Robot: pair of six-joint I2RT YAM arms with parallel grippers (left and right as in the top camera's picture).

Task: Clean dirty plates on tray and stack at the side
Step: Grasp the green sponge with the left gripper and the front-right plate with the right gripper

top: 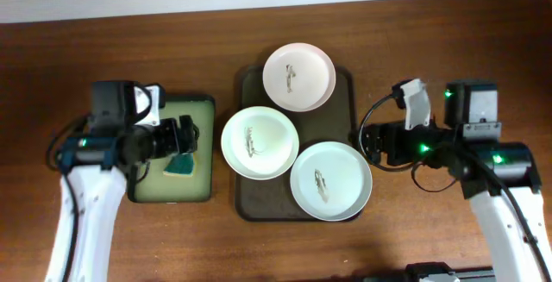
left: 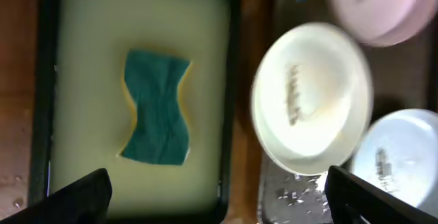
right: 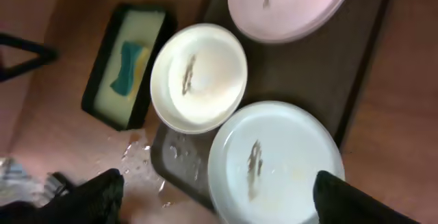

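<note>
You have two matching arms. Your left arm [top: 82, 204], by the desk's left edge, has a long white link, a black jointed body with one teal-green light [top: 84, 142], and a black-and-white wrist block. Your right arm [top: 509, 204], by the right edge, looks the same, with several small green lights and thin black cables [top: 431, 178] looping beside the wrist. The left gripper [left: 219, 176] and right gripper [right: 219, 176] both end in dark, near-black, blunt wedge fingers [left: 75, 198]
</note>
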